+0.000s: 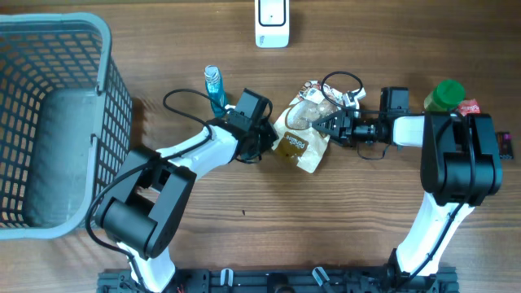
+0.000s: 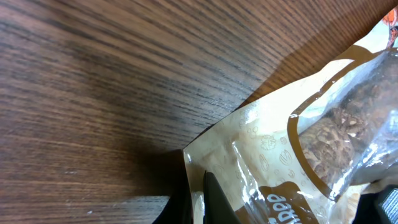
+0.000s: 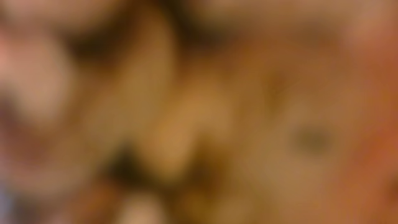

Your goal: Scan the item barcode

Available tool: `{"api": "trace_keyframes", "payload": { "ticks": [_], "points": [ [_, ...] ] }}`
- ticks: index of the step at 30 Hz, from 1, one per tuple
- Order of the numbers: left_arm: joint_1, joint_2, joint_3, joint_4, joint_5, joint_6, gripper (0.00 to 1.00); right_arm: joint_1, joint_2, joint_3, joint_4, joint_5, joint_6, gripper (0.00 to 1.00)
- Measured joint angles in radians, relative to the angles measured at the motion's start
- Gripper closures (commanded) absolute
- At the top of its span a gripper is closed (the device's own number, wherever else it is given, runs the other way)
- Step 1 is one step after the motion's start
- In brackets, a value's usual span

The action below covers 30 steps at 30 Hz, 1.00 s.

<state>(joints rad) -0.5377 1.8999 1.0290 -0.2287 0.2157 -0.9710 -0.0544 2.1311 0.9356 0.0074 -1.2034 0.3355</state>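
Around: grey plastic basket (image 1: 49,122) left; white scanner (image 1: 272,23) far.
Item: tan clear-windowed snack pouch (image 1: 303,134), table (image 1: 269,244) centre.
Left pincer (image 1: 267,146): I see it clamped on pouch's left corner.
Right pincer (image 1: 327,124): at pouch's right; I cannot tell.

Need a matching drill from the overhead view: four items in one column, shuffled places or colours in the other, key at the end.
Items:
1. basket
2. scanner
3. snack pouch
4. jar

Descriptions:
A. brown, mid-table
B. green lid, right side
C. grey, far left
D. white, top edge, centre

Pairs: 1-C, 2-D, 3-A, 4-B
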Motion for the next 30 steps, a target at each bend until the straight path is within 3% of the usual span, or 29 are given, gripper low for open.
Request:
{"api": "trace_keyframes", "payload": {
  "ticks": [4,7,11,20,21,24,25,26,30],
  "points": [
    [0.000,0.010,0.010,-0.001,0.011,-0.003,0.96,0.006,0.003,-0.012,0.106,0.013,0.105,0.59],
    [0.000,0.013,0.014,-0.001,0.016,-0.004,0.96,0.022,0.005,-0.015,0.188,0.050,0.167,0.69],
    [0.000,0.013,0.014,-0.002,0.018,-0.004,0.96,0.064,0.005,-0.016,0.284,0.137,0.235,0.94],
    [0.000,0.014,0.018,-0.010,0.018,-0.004,0.95,0.098,0.006,-0.016,0.334,0.188,0.285,0.96],
    [0.000,0.014,0.018,-0.011,0.018,-0.004,0.90,0.098,0.006,-0.016,0.336,0.188,0.288,0.95],
    [0.000,0.014,0.020,-0.013,0.021,-0.004,0.62,0.098,0.008,-0.019,0.366,0.183,0.289,0.95],
    [0.000,0.014,0.025,-0.012,0.025,-0.001,0.46,0.099,0.008,-0.020,0.376,0.183,0.289,0.95],
    [-0.001,0.014,0.029,-0.009,0.030,-0.006,0.00,0.099,0.008,-0.022,0.385,0.183,0.289,0.95],
    [-0.008,0.008,0.053,0.002,0.053,-0.011,0.00,0.098,-0.002,-0.032,0.397,0.183,0.288,0.95]
  ]
}}
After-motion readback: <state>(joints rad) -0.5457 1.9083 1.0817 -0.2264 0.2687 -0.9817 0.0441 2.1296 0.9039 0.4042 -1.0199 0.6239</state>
